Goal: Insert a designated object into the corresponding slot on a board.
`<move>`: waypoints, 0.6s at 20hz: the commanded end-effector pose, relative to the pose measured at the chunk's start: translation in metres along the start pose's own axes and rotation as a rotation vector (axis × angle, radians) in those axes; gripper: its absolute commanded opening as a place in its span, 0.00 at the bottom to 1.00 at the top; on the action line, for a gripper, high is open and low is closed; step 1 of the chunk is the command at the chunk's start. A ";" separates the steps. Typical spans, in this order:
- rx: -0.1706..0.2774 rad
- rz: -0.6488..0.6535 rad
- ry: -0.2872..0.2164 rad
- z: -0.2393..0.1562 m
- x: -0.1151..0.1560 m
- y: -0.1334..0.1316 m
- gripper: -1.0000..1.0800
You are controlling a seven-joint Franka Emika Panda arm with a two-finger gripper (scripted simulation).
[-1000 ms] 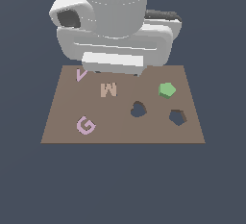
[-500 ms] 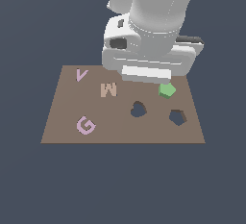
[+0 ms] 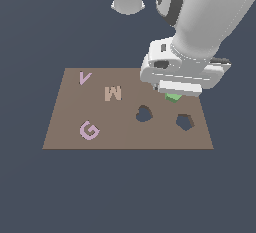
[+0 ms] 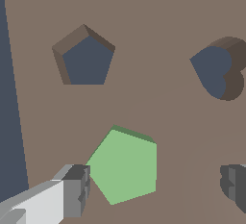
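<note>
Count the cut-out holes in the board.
2. The pentagon slot sits near the board's corner at the exterior view's right; the heart-shaped hole lies beside it, toward the M.

Likely a simulator scene: brown board [image 3: 125, 132] floating on flat, featureless blue-grey.

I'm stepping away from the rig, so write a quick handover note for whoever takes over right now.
Gripper: open, fingers either side of the green pentagon block, not touching it in the wrist view.
Green pentagon block: flat on the board, mostly hidden under the hand in the exterior view.
Pentagon slot: empty, near the board's edge on the exterior view's right, beside the heart-shaped hole.
Done: the approach above the block.
Left: close on the block, lift, carry it to the pentagon slot, match its rotation, insert it.
</note>
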State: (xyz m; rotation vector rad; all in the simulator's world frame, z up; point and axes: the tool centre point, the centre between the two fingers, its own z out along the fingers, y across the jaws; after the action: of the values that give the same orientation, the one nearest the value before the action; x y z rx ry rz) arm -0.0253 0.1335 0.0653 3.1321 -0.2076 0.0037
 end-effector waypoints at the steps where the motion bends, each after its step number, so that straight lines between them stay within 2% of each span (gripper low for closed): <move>1: 0.001 0.007 -0.001 0.008 -0.003 -0.011 0.96; 6: 0.002 0.010 -0.003 0.015 -0.004 -0.022 0.96; 12: 0.002 0.009 -0.003 0.020 -0.004 -0.021 0.96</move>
State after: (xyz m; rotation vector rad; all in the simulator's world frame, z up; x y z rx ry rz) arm -0.0266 0.1554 0.0479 3.1340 -0.2203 -0.0001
